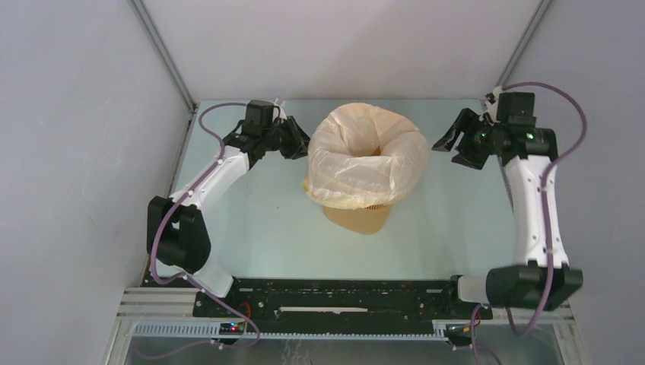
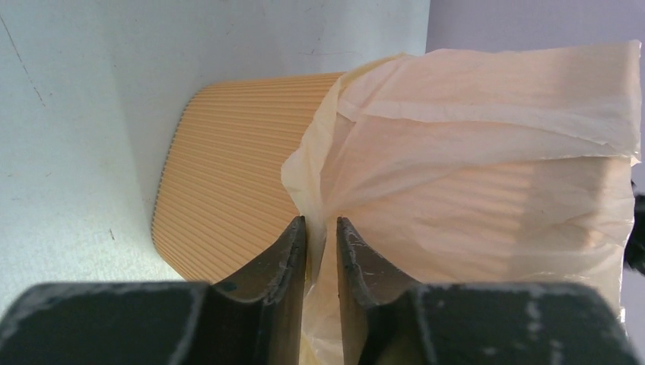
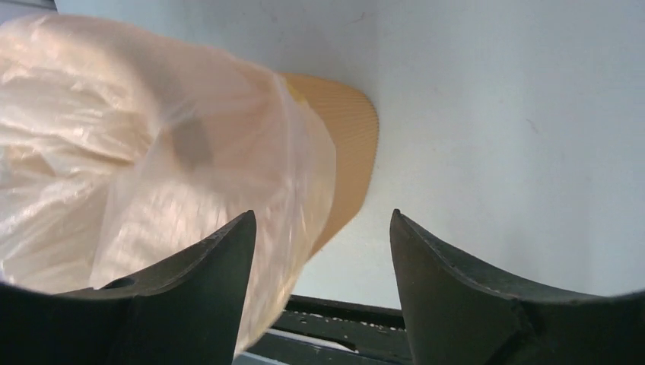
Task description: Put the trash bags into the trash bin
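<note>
The orange-tan trash bin [image 1: 357, 217] stands mid-table. A pale translucent trash bag [image 1: 365, 156] is draped over its rim and hangs down the outside. My left gripper [image 1: 298, 144] is at the bin's left side, slightly open around a fold of the bag [image 2: 322, 251], with the ribbed bin wall [image 2: 228, 182] behind it. My right gripper [image 1: 456, 148] is open and empty just right of the bin; its view shows the bag [image 3: 152, 152] and the bin wall [image 3: 346, 152] to the left of its fingers [image 3: 433, 281].
Grey walls close in the table on the left, back and right. A black rail [image 1: 342, 296] with the arm bases runs along the near edge.
</note>
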Motion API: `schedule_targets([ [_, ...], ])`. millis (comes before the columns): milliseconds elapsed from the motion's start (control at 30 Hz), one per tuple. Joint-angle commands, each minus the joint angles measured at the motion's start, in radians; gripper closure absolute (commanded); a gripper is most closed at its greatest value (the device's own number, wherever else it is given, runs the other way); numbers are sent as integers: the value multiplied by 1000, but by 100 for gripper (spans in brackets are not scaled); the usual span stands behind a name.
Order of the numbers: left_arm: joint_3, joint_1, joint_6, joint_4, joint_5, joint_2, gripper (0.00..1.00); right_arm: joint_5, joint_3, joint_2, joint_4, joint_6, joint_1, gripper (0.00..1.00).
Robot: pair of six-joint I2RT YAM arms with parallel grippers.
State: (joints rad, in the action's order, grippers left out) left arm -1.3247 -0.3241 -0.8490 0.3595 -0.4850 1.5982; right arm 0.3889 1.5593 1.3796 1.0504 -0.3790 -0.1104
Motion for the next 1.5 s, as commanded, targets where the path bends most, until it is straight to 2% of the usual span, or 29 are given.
schedule_targets([
  [0,36,1,8,-23,-29,-44,72,-149,56,-171,177,37,14,25],
  [133,53,2,25,-21,-41,-58,71,30,-41,-350,151,38,94,24],
  [233,58,2,25,-18,-52,-54,73,112,-216,-535,-5,-41,296,23],
  [333,53,2,24,-18,-58,-49,74,26,-323,-606,-112,-132,466,23],
  [533,69,2,15,-12,-64,-68,73,-199,-342,-535,-174,-164,721,26],
  [633,85,2,2,-28,-63,-81,73,-421,-357,-518,-200,-177,842,26],
  [667,86,2,1,-28,-62,-83,73,-483,-366,-520,-217,-176,860,26],
  [800,98,2,-6,-34,-51,-96,74,-521,-374,-494,-272,-180,874,36],
  [900,113,2,-17,-49,-47,-108,74,-593,-391,-476,-277,-198,900,37],
  [1000,126,0,-22,-54,-41,-117,74,-606,-420,-496,-331,-185,923,36],
  [1067,133,0,-24,-56,-37,-121,74,-604,-442,-500,-359,-178,926,39],
  [1100,136,0,-26,-58,-37,-121,74,-605,-455,-499,-362,-177,926,46],
  [1167,144,0,-33,-68,-38,-118,74,-602,-485,-496,-373,-163,932,69],
  [1200,147,0,-38,-75,-39,-116,74,-601,-504,-499,-379,-157,936,74],
  [1333,150,0,-50,-93,-42,-104,74,-593,-596,-529,-398,-152,948,86],
  [1467,148,0,-55,-109,-42,-83,76,-603,-675,-571,-410,-149,948,89],
])
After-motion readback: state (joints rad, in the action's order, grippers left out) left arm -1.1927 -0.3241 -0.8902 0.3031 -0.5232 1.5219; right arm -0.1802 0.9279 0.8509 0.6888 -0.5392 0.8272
